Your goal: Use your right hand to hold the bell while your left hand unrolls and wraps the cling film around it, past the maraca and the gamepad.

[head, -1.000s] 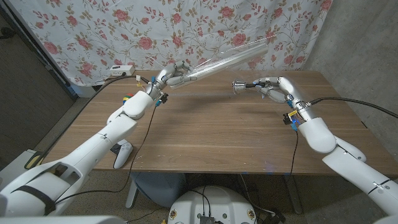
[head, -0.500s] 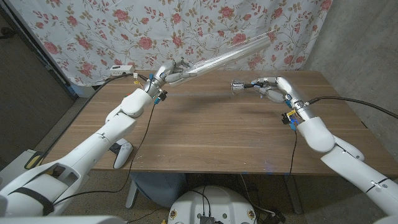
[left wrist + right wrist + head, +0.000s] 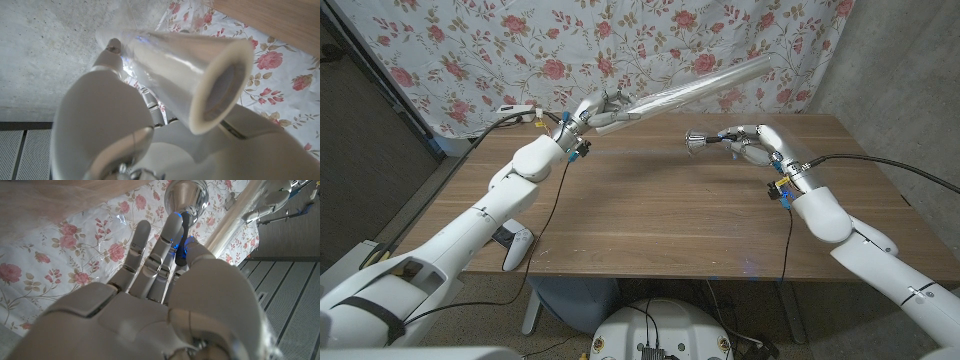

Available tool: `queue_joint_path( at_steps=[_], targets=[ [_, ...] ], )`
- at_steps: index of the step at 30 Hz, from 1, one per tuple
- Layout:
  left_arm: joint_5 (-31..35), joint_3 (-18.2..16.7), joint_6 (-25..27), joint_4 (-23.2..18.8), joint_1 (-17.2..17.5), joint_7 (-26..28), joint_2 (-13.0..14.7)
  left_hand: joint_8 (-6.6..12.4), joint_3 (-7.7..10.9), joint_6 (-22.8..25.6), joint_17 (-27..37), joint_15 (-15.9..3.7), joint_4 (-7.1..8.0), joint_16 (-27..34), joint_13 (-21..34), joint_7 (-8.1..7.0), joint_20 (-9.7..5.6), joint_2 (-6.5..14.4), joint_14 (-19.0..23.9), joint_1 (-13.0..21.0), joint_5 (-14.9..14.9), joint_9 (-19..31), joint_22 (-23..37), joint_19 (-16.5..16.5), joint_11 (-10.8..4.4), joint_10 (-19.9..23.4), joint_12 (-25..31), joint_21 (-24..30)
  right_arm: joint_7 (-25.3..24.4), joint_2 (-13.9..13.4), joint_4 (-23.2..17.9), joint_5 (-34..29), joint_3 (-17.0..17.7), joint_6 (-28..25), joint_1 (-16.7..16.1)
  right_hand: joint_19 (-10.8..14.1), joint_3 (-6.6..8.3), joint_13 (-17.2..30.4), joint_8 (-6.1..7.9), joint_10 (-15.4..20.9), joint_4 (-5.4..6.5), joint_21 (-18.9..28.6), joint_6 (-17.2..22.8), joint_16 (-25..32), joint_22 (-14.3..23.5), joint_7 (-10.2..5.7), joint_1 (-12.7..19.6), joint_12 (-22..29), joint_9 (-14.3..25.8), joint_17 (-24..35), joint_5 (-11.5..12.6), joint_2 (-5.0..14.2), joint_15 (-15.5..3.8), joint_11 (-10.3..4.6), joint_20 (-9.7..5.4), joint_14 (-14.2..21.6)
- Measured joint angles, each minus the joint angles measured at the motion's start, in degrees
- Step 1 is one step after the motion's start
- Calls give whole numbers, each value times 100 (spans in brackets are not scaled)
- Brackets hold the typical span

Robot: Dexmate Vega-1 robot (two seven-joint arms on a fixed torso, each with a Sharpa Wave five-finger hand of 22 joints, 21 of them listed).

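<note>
At the near left edge of the counter (image 3: 650,215) lies the gamepad (image 3: 516,247), white and well apart from both hands; it sits out of the working zone, so it is likely just something to steer clear of. No maraca can be made out.

Further back on the left, the left hand (image 3: 598,110) is raised above the counter's far side with its fingers closed round one end of the film roll (image 3: 695,87). The roll slants up and to the right in the air, its far end in front of the floral cloth (image 3: 470,50) hung behind the counter. Gripping it by the end leaves most of its length free, which would suit drawing film off toward the bell. The left wrist view looks straight at the roll's open core end (image 3: 220,92); this tube is hollow and nothing shows inside it. Whether any film is already pulled loose cannot be told.

To the right, the right hand (image 3: 748,143) pinches the bell (image 3: 698,143) by its dark handle, fingers otherwise extended. The bell is held off the counter, metal cup out toward the roll, with a clear gap between them. Holding it by the handle keeps the cup exposed for wrapping. In the right wrist view the shiny cup (image 3: 186,195) sits just beyond the fingertips (image 3: 172,222), and its inside is not shown.

By my reading, wrapping has not begun.
</note>
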Motion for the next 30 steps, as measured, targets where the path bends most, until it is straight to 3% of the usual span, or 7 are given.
queue_joint_path(
  at_steps=[7, 30],
  targets=[
    [-87, 15, 0, -48, -18, -157, 8, -43, 0, -52, -1, -1, 0, -41, 49, 52, 11, 0, -1, 0, 16, 285, -2, -52, 0, 0, -19, 0, 17, 31, 83, 15, -79, 42, 91, 0, 2, 0, 0, 7, 2, 0, 0, 0, 0, 0, 0, 0, 0, 4, 0, 0, 0, 7, 0, 0],
    [-329, -15, 47, -420, 70, -517, 154, -124, 0, -32, 30, -2, 0, -95, 208, 92, 20, 53, 0, -53, 27, 375, -1, -101, -12, -12, -90, 0, 74, 133, 393, 70, -292, 203, 441, 0, 17, 11, 0, -8, 17, 0, 0, 1, 0, 0, 0, 0, 0, 15, -4, 0, 0, -13, 0, 0]
  ],
)
